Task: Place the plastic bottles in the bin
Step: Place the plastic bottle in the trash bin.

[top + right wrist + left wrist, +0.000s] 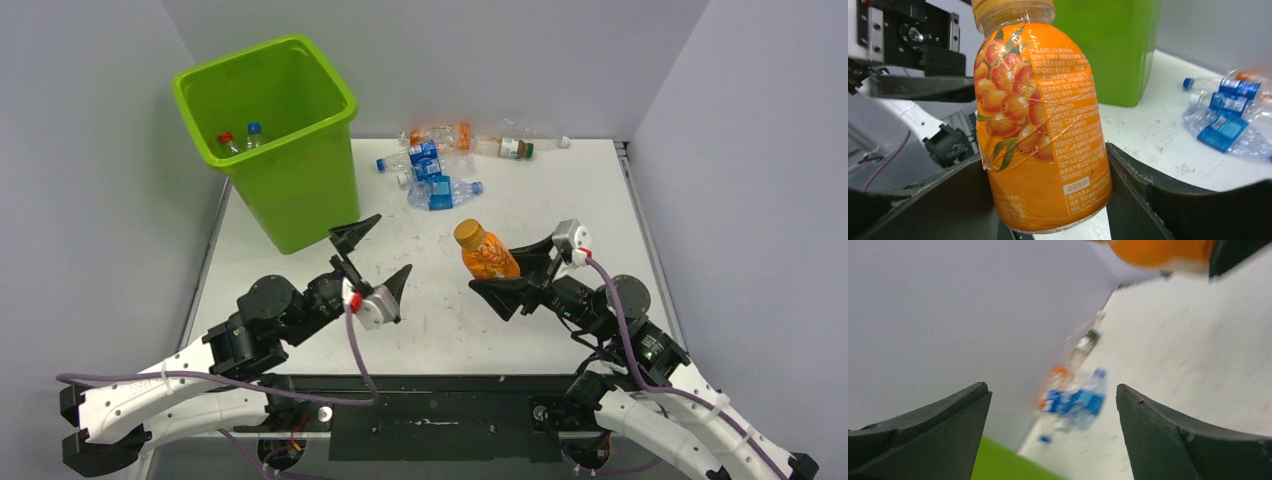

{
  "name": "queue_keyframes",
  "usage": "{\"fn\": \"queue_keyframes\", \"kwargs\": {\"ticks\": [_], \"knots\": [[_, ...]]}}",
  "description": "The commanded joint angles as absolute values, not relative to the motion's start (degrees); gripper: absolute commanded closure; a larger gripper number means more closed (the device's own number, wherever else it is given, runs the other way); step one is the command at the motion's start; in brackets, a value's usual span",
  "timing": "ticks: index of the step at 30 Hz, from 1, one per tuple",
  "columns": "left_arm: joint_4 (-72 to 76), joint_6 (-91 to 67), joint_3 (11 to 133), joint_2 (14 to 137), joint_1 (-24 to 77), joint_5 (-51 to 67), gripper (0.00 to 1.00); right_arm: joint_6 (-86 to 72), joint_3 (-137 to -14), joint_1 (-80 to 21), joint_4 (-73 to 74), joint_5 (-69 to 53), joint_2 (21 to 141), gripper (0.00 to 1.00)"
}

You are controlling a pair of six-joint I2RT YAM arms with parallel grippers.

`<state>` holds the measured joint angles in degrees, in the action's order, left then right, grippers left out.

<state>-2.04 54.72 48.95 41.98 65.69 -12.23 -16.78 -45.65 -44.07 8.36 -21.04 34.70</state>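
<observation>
Grey walls (90, 220) close round a white tabletop (570, 190). At its far left corner stands the bin (300, 200), upright, with two small bottles (240, 138) at the bottom, one red-capped and one blue-capped. Just right of it the left gripper (390, 245) hangs wide open and empty. Near the rear wall a heap of loose bottles (440, 175) lies on the tabletop, apart from the bin. On the right, the right gripper (497, 268) is clamped round an orange bottle (487, 255), apparently clear of the tabletop, with its cap tilted toward the bin. The carrying step looks to be in hand. Next, the bottle must travel left over the rim before release, or pass to the left gripper.
</observation>
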Motion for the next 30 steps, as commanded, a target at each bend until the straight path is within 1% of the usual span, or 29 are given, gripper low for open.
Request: {"fn": "queue_keyframes", "kwargs": {"ticks": [1, 3, 6, 8, 10, 12, 15, 16, 17, 26, 30], "knots": [[8.5, 7.6, 50.8, 42.9, 65.8, -11.8, 0.04, -17.6, -39.2, -44.2, -6.9, -14.5, 31.7, 0.69], [15.5, -6.0, 49.0, 44.4, 65.6, -9.5, 0.04, -18.0, -37.4, -44.2, -7.8, -14.2, 31.2, 0.69], [29.3, -21.4, 45.9, 47.5, 63.7, -4.6, 0.04, -19.4, -33.9, -44.2, -11.9, -13.4, 29.1, 0.69], [34.2, -31.1, 46.3, 50.4, 60.4, -0.8, 0.04, -20.3, -32.0, -44.3, -14.5, -12.9, 27.4, 0.7], [38.8, -41.6, 47.0, 53.7, 56.1, 5.4, 0.04, -21.1, -30.9, -44.3, -15.5, -12.5, 26.7, 0.7], [43.9, -47.7, 47.4, 56.8, 53.2, 10.0, 0.02, -21.7, -30.2, -44.3, -16.1, -12.3, 26.3, 0.7], [45.1, -49.2, 49.1, 60.1, 52.4, 12.5, 0.0, -22.5, -29.2, -44.3, -17.1, -12.5, 26.4, 0.7], [44.6, -49.1, 49.9, 61.0, 52.5, 13.0, 0.04, -22.6, -29.2, -44.4, -17.3, -12.6, 26.6, 0.7], [44.2, -49.0, 50.6, 61.7, 52.4, 13.5, 0.05, -22.7, -29.2, -44.3, -17.5, -12.9, 27.0, 0.7], [42.9, -47.1, 54.3, 64.7, 52.6, 15.0, 0.11, -23.5, -28.5, -44.3, -18.3, -13.1, 28.4, 0.7], [40.2, -45.2, 55.3, 65.4, 53.0, 15.0, 0.16, -23.6, -28.5, -44.3, -18.4, -13.4, 29.0, 0.7]]}}
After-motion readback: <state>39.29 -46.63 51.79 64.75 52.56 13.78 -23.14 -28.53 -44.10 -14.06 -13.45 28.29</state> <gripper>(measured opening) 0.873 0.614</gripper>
